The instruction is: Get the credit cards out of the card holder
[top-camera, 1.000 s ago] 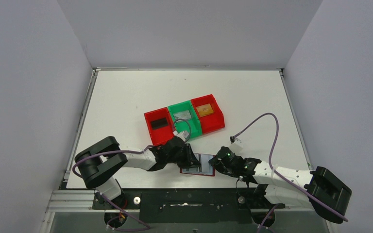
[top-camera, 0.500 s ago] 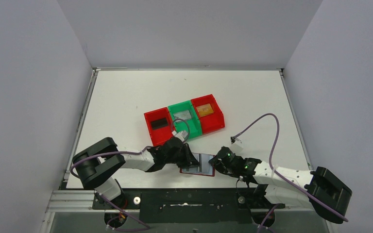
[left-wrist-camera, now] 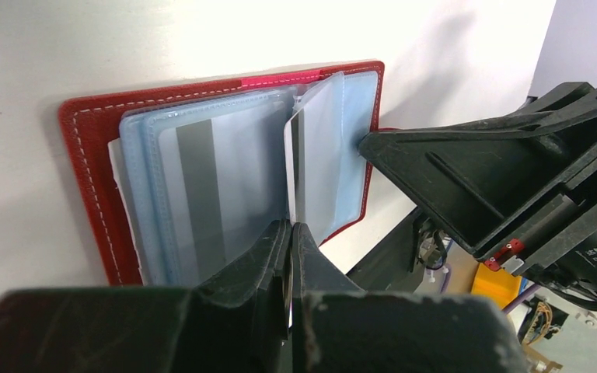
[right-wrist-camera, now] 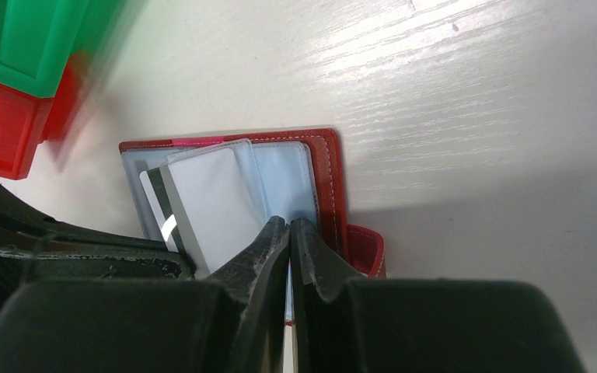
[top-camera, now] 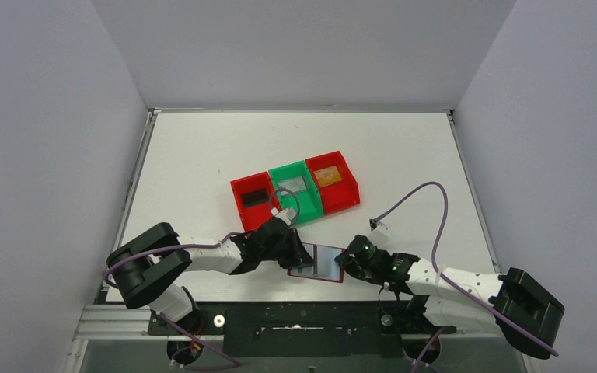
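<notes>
**While the right arm clamps the holder, the left pinches a card to draw it out**

With the card holder lying open on the table, close to the near edge and between the two arms, the step in hand looks like the extraction of one card. The left gripper is clenched on the near edge of a pale card. This card stands up from the blue-grey pockets and appears partly out of its sleeve. The right wrist view shows the same card, with a dark stripe along its left edge, angled away from the holder's right page.

The right gripper comes in from the right with its fingers pressed together over the clear pockets. It seems to grip a pocket leaf there, which would steady the booklet. Whether it truly holds the leaf or only bears down on it cannot be told for certain.

A second card, with a grey stripe, sits inside the left-hand pocket and is not yet removed.

The next move likely calls for a straight pull to the left, along the sleeve's opening, while the right arm's hold is kept. A skewed pull could drag the whole booklet or bend the card.

Farther off, beyond the left gripper, stands a row of bins. Each holds a card, so part of the task looks done.
</notes>
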`<state>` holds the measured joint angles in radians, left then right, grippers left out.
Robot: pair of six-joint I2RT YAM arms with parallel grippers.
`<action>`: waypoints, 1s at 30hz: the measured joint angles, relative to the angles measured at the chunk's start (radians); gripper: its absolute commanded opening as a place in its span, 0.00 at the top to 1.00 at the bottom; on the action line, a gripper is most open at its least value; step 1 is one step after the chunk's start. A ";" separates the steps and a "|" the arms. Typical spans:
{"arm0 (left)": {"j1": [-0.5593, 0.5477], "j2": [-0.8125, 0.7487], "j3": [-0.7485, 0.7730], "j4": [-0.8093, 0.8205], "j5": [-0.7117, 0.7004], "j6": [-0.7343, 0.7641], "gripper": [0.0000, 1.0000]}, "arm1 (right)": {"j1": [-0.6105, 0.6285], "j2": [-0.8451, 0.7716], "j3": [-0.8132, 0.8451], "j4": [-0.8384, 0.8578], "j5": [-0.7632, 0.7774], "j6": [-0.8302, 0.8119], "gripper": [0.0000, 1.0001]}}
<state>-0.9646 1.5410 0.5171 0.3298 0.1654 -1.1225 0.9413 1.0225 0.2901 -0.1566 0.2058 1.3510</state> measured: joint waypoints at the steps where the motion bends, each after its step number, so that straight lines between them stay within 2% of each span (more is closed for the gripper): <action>1: 0.000 0.000 0.001 -0.005 0.000 0.003 1.00 | 0.000 -0.002 0.002 -0.006 0.002 -0.003 0.94; 8: 0.000 0.000 0.023 -0.041 0.000 0.023 1.00 | 0.003 -0.010 0.028 -0.059 0.005 -0.079 0.90; 13: 0.000 0.000 0.024 -0.042 0.003 0.028 1.00 | 0.026 -0.004 0.061 -0.026 -0.028 -0.176 0.89; 18: 0.000 0.000 0.024 -0.042 0.003 0.028 1.00 | 0.055 0.082 0.109 0.061 -0.053 -0.214 0.89; 23: 0.000 0.000 0.024 -0.043 0.003 0.028 1.00 | 0.064 0.174 0.128 0.025 -0.034 -0.188 0.92; 30: 0.000 -0.010 0.024 -0.060 -0.003 0.030 1.00 | 0.068 0.173 0.137 -0.031 0.000 -0.132 0.92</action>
<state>-0.9646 1.5311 0.5411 0.2699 0.1627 -1.0924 1.0096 1.1957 0.4267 -0.1879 0.2062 1.2190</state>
